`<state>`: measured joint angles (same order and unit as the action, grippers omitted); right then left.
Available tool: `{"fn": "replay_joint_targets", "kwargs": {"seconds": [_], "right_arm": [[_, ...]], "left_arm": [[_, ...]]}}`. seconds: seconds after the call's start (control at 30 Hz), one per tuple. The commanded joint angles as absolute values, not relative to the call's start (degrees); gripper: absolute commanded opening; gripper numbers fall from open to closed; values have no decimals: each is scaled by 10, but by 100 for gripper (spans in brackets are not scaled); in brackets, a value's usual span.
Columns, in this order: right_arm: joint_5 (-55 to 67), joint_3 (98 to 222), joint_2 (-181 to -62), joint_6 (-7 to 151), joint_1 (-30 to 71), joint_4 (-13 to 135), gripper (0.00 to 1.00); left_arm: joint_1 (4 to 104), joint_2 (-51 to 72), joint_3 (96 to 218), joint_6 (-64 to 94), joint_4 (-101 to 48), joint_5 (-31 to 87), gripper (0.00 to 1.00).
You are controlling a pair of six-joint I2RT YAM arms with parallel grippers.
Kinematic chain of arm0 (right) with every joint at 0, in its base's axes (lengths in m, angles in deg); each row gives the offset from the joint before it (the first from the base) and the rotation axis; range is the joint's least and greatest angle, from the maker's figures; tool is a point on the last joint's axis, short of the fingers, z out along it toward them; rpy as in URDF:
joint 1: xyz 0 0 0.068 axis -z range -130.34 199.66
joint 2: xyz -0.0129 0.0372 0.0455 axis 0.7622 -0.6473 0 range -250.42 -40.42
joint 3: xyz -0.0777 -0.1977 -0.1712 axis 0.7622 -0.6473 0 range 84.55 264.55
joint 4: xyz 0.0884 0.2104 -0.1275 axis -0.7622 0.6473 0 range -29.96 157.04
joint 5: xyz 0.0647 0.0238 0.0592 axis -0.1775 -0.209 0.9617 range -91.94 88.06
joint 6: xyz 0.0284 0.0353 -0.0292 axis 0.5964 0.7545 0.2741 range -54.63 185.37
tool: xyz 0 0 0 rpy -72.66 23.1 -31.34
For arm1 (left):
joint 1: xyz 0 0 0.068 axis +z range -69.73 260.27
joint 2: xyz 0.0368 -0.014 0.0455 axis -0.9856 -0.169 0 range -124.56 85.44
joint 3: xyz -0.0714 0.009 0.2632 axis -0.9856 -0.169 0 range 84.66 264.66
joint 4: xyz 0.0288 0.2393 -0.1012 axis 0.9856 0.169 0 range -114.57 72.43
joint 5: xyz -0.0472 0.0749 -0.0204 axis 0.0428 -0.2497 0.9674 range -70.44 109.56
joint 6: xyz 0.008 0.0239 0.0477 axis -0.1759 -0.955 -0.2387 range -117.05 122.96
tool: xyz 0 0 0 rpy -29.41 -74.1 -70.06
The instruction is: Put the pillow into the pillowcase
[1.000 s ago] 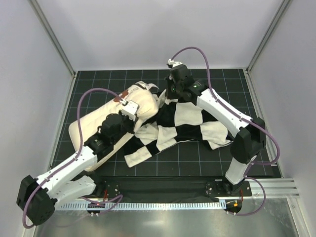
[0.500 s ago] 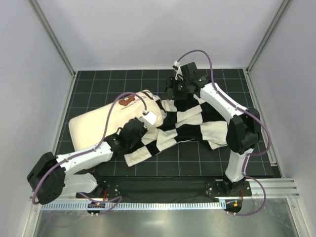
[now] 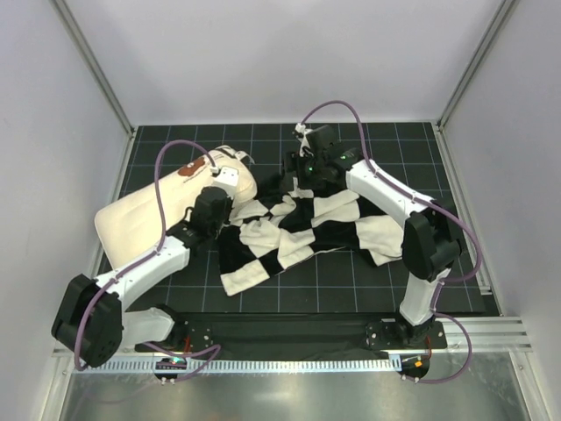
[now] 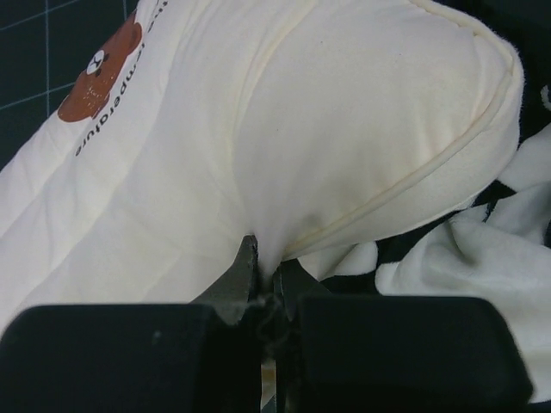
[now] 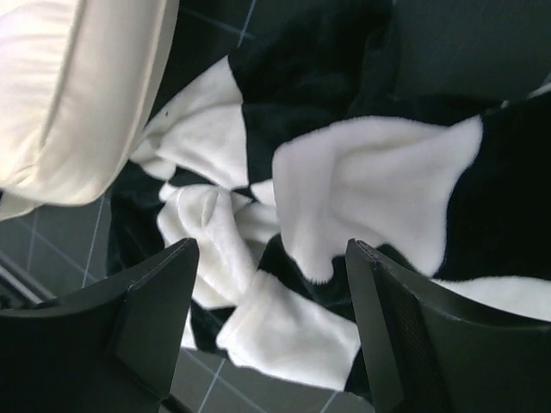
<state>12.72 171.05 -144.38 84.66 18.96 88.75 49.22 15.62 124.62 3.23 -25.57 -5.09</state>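
The cream pillow lies on the left of the mat, its brown bear mark near the far edge. My left gripper is shut on the pillow's right end. In the left wrist view the pillow bunches into the shut left gripper. The black-and-white checked pillowcase lies crumpled in the middle, its left folds beside the pillow's end. My right gripper hangs over its far left part. In the right wrist view the right gripper is open above the pillowcase, holding nothing. The pillow shows at upper left.
A black gridded mat covers the table inside white enclosure walls. A metal rail runs along the near edge by the arm bases. Purple cables loop above both arms.
The right gripper has opened and let go of the pillowcase edge. The left arm, still shut on the pillow, has pulled it to the left, away from the pillowcase.
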Motion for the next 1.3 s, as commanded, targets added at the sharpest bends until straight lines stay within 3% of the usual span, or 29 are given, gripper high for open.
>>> {"fn": "replay_joint_targets", "kwargs": {"seconds": [0.0,0.1,0.37,0.77,0.8,0.93,1.0,1.17,1.27], "right_arm": [[27,1785,-1475,814,173,884,77],[-45,1838,-1504,790,170,899,77],[-45,1971,-1627,751,170,929,79],[-41,1982,-1730,764,170,925,75],[-38,1978,-1734,765,170,923,73],[-27,1979,-1747,766,168,906,49],[1,1990,-1759,767,168,902,43],[10,2080,-1802,764,168,895,16],[25,2142,-1837,762,168,876,7]], "left_arm": [[520,206,1275,76,-290,-81,0],[535,207,1284,89,-276,-100,0],[551,237,1264,130,-293,-84,0],[551,258,1258,139,-288,-44,0],[551,259,1258,139,-288,-43,0],[551,262,1258,139,-289,-42,0],[551,266,1258,140,-287,-44,0],[551,278,1251,141,-288,-56,0],[551,282,1248,141,-288,-57,0]]}}
